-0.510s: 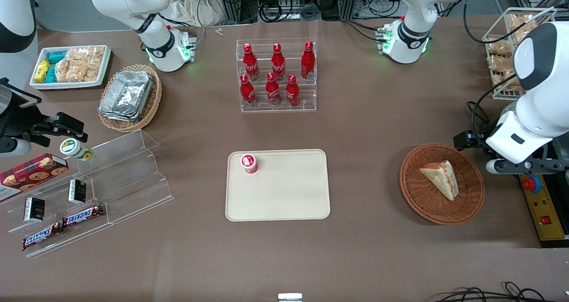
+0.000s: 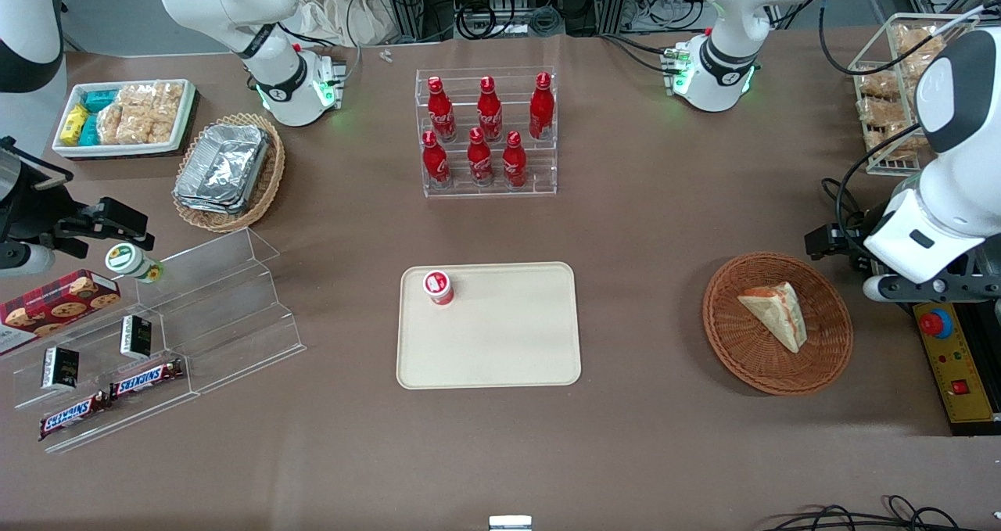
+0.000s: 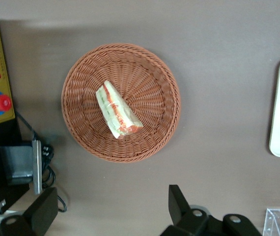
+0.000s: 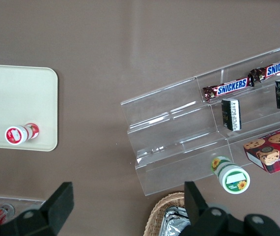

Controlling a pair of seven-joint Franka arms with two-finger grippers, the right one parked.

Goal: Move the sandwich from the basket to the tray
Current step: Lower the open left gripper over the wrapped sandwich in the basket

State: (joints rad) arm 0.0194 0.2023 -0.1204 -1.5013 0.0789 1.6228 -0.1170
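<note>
While the sandwich [image 2: 773,313] lies untouched in the round wicker basket [image 2: 735,351], the left gripper [image 3: 108,209] hangs high above the table just outside the basket's rim, toward the working arm's end and a little farther from the front camera than the sandwich, its two fingers [image 3: 178,202] spread wide with nothing between them. The wedge stands on edge near the middle of the basket, its filling edge — orange-red with a line of green — facing up between the two bread slices, and the clear wrap gives it a faint sheen. It looks light and soft, so a hard squeeze would likely crush the bread and push the filling out; the wrap may also be slippery. A sensible hold would be across the two bread faces at the thick end, closing only until the wrap stops yielding — with it standing on edge, the fingers would probably have to straddle the wedge across its width and reach down near the weave. The cream tray [image 2: 500,359] sits well apart toward the middle of the table, with a small red-and-white cup [image 2: 439,287] in one corner and plenty of bare surface left for the sandwich.
</note>
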